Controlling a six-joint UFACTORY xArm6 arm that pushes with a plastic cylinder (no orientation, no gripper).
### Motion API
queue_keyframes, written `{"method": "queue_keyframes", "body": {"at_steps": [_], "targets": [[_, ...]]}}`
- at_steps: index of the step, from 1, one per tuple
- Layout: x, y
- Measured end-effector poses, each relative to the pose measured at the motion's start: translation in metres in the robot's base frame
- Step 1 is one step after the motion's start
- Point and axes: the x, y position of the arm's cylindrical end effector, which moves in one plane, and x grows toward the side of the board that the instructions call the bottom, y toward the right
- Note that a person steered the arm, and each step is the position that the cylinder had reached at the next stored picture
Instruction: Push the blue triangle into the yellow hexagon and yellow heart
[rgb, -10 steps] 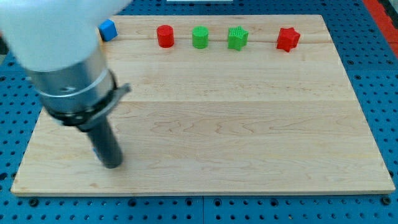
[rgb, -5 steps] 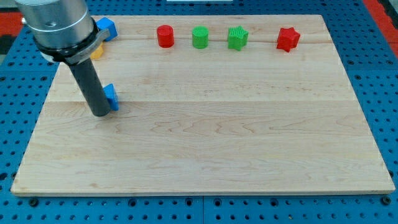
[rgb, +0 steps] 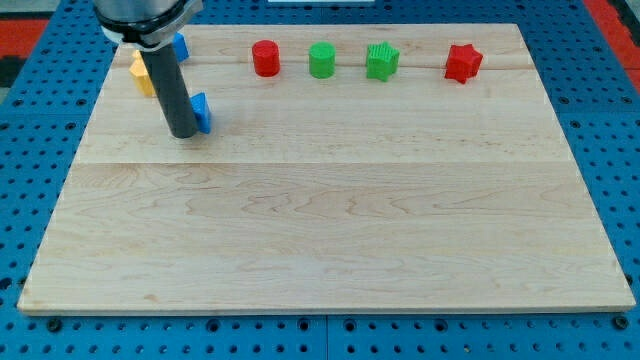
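My tip (rgb: 184, 133) rests on the board near the view's upper left. A blue block (rgb: 203, 112), mostly hidden behind the rod so its shape is unclear, touches the rod's right side. A yellow block (rgb: 142, 74) lies up and to the left of the tip, partly hidden by the rod. A second blue block (rgb: 181, 46) shows just behind the arm at the board's top edge. The yellow heart cannot be told apart here.
Along the top edge of the wooden board (rgb: 330, 200) stand a red cylinder (rgb: 265, 58), a green cylinder (rgb: 322, 60), a green ridged block (rgb: 382, 61) and a red star (rgb: 462, 62). Blue pegboard surrounds the board.
The rod has moved up the view and a little right. The blue block by its right side has moved up with it. The yellow block now shows more.
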Motion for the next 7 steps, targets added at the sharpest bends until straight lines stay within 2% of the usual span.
{"method": "queue_keyframes", "body": {"at_steps": [2, 4, 6, 7], "targets": [[-0.018, 0.033], [-0.067, 0.011], [-0.093, 0.072], [-0.103, 0.066]]}}
